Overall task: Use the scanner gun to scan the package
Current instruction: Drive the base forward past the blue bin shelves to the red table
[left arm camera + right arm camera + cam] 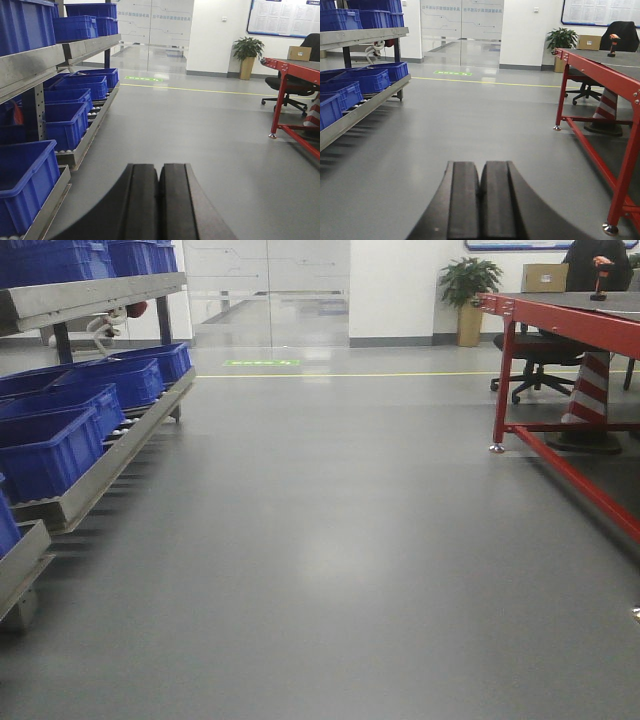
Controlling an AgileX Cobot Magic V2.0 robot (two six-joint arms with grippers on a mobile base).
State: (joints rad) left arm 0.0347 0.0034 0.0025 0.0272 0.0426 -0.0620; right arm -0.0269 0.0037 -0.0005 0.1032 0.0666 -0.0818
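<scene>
**Both claws clenched and empty; package far off on the red tabletop**

Front view. Looks across a smooth, glossy grey floor [330,570]. Takes in, on the left, a grey metal roller rack [90,472] loaded with blue plastic bins [45,455], boxy and ribbed at the rim. Finds, on the right, a table [560,320] with a red-painted steel frame and a dark, flat tabletop. Catches a cardboard package [545,278], brown, plain and square-edged, at the far end of that tabletop. Spots near it a scanner gun [600,285], small, dark and upright with an orange top, too small for finer detail.

Left wrist view. Looks along the left claw [159,169]: two matte black fingers [142,200], curved on the outside and flat on the inside, pressed together along a thin seam. Clenched, grasping nothing, touching only each other. Hangs over bare floor just beside the bin rack. Leaves the package well apart, a small brown block on the distant red table, past a leafy potted plant [248,50].

Right wrist view. Shows the right claw [480,166] in the same state: black fingers shut tight, empty, poised above the floor near the red table leg. Places package and scanner gun side by side on the far tabletop, well apart from the claw.
</scene>
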